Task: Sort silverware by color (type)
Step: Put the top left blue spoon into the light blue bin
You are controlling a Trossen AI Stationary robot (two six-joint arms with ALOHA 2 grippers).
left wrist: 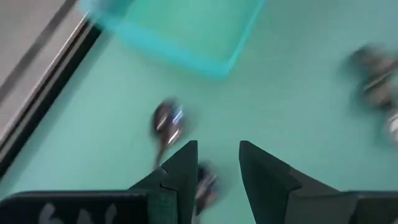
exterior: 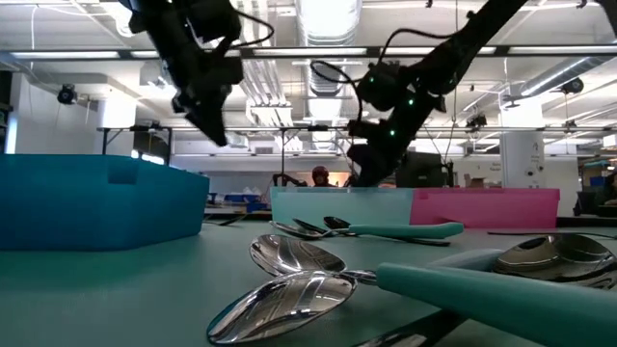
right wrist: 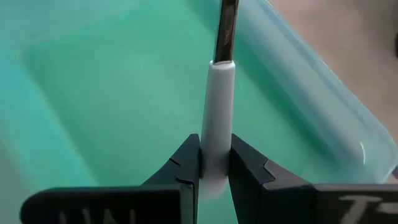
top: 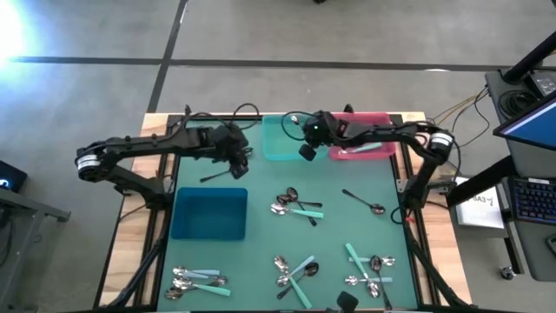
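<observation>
My right gripper point(right wrist: 214, 146) is shut on a spoon with a pale mint handle point(right wrist: 219, 93) and hangs over the teal bin point(top: 274, 149) at the far middle of the table. My left gripper point(left wrist: 217, 163) is open, pointing down at the green mat just left of that bin. Nothing is between its fingers. A dark spoon point(top: 215, 175) lies flat on the mat by the left gripper. In the left wrist view its bowl point(left wrist: 168, 121) shows ahead of the fingers, and its handle runs behind one finger. My right gripper pinches the spoon's pale plastic handle point(right wrist: 216, 140) between its two fingers, close to the handle's free end. The fingers slant down from the table's right side. The spoon sticks out ahead of the fingers, metal end point(right wrist: 227, 25) foremost, lifted clear above the teal bin's floor.
A pink bin point(top: 375, 118) with a few pale-handled pieces stands right of the teal bin, and a blue bin point(top: 208, 215) sits at the left middle. Clusters of spoons lie at the mat's centre point(top: 295, 205), near left point(top: 200, 280), near middle point(top: 295, 271) and near right point(top: 369, 269).
</observation>
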